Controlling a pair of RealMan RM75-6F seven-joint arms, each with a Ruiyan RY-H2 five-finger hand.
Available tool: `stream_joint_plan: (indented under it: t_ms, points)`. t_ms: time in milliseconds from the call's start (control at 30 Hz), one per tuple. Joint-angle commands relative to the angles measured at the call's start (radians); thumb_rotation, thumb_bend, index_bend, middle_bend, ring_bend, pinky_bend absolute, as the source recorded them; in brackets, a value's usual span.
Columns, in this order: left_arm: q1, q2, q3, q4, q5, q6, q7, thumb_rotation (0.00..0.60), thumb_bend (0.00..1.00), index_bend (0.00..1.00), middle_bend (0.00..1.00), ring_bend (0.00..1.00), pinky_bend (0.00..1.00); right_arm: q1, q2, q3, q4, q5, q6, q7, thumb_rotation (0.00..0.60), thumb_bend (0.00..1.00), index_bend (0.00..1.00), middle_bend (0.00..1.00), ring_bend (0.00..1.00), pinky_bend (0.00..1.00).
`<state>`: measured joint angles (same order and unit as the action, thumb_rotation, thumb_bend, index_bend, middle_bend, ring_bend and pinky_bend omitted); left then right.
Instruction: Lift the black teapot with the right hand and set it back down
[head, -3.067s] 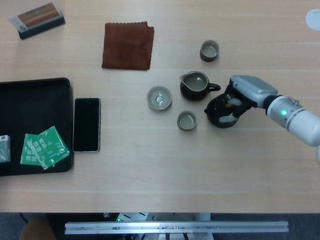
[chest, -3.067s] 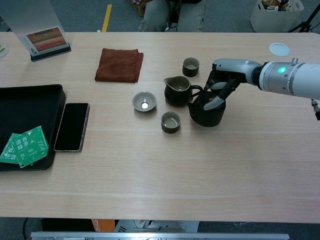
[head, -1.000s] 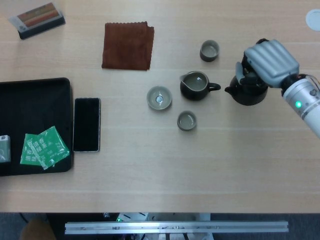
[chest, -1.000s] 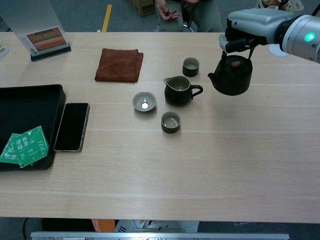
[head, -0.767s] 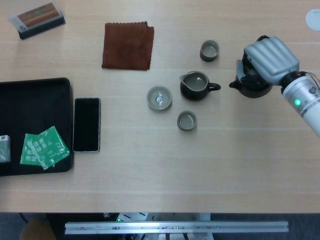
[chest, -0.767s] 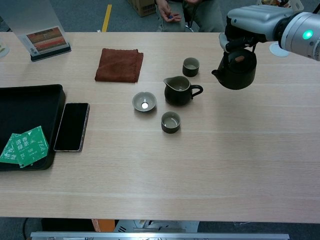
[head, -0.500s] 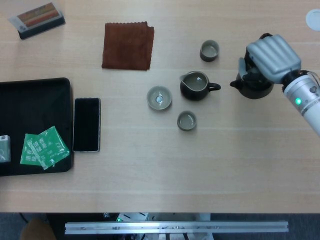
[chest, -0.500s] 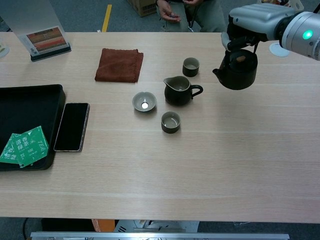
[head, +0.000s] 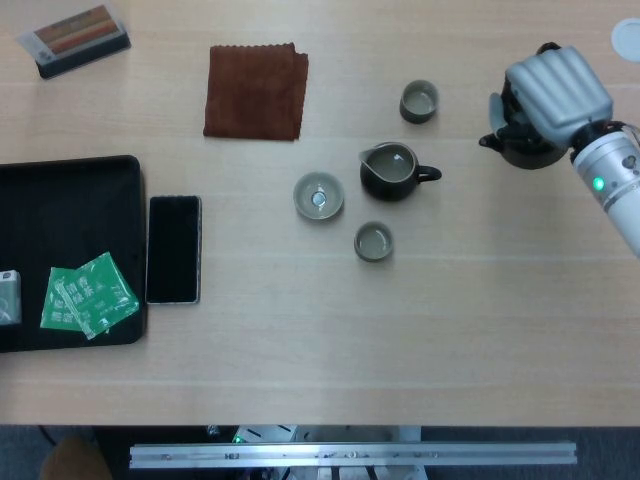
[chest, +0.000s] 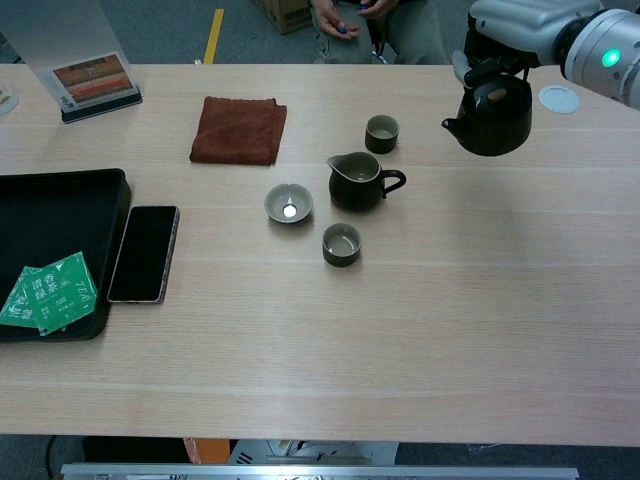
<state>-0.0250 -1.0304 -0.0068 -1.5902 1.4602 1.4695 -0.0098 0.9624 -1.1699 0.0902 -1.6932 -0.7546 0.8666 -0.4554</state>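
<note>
Above the desk's far right corner, black round ceramic teapot (chest: 492, 122) hangs clear of the wooden desk (chest: 400, 330), spout toward the left, gripped from above by right hand (chest: 505, 35), fingers wrapped over its top. Since three seconds ago it rose off the desk beside the dark glazed pitcher with side handle (chest: 356, 181) and drifted up and right, a little more in the last half second. Lift looks done; set-down not yet begun. Lid shows under the hand in chest view, fingers closed around the top handle. Left hand in neither view. White disc (chest: 558, 97) at the far right edge is cut off in head view. Three small grey-green cups, e.g. far one (chest: 381, 132), stand around the pitcher, untouched.
</note>
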Motion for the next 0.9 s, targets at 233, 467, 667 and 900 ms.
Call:
stream_joint_plan:
  t_ms: [233,467,667,900]
  points:
    - [0.007,0.000,0.001,0.002,-0.002,0.008,-0.004,0.530,0.38,0.11,0.14,0.00,0.04,0.034,-0.090,0.022,0.127,0.040,-0.021,-0.025,0.332,0.65,1.00,1.00,0.95,0.32]
    - [0.012,0.005,0.000,-0.007,-0.004,0.014,0.003,0.529,0.38,0.11,0.14,0.00,0.04,0.061,-0.174,0.041,0.237,0.061,-0.041,-0.033,0.335,0.65,1.00,1.00,0.95,0.32]
    - [0.016,0.010,0.000,-0.018,-0.003,0.018,0.010,0.530,0.38,0.11,0.14,0.00,0.04,0.092,-0.234,0.049,0.323,0.099,-0.059,-0.069,0.339,0.65,1.00,0.99,0.95,0.32]
    - [0.024,0.011,-0.002,-0.022,-0.010,0.028,0.011,0.530,0.38,0.11,0.14,0.00,0.04,0.128,-0.305,0.057,0.428,0.144,-0.082,-0.112,0.339,0.65,1.00,0.99,0.95,0.32]
